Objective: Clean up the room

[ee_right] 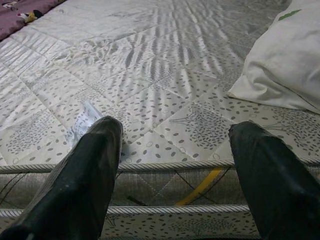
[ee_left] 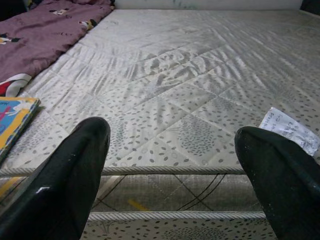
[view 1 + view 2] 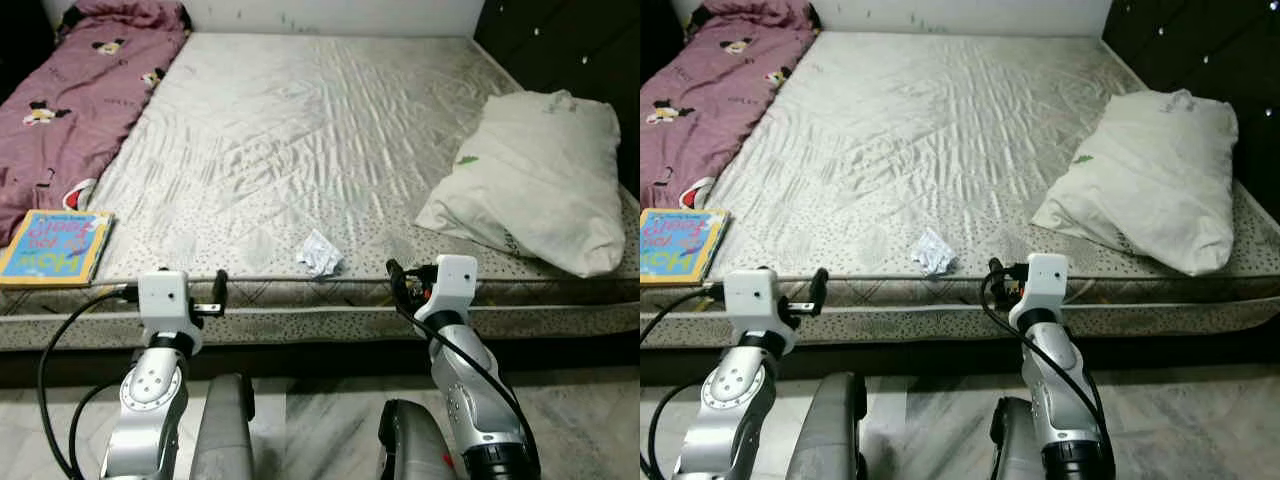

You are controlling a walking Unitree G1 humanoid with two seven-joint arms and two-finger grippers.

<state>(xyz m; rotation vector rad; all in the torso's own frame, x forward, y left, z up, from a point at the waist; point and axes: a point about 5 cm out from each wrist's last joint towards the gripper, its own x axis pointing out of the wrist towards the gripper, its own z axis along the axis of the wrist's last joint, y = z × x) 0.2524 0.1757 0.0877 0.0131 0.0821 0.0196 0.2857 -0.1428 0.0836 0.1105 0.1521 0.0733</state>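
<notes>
Crumpled paper (image 3: 319, 253) on bed (image 3: 300, 130): lies just beyond right gripper (image 1: 170, 175), beside one of its wide-spread fingers (image 1: 90, 170). Left gripper (image 2: 170, 175): fingers wide, empty. Advised: centre right fingers over paper, then pinch.

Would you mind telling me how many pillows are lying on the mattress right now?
1: the white pillow lies on the mattress, at the robot's right side near the dark headboard.

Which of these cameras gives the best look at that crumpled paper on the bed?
The left eye view: the paper lies whole and unblocked near the mattress edge. The right eye view shows much the same. Each wrist view catches part of it, one behind a finger.
</notes>
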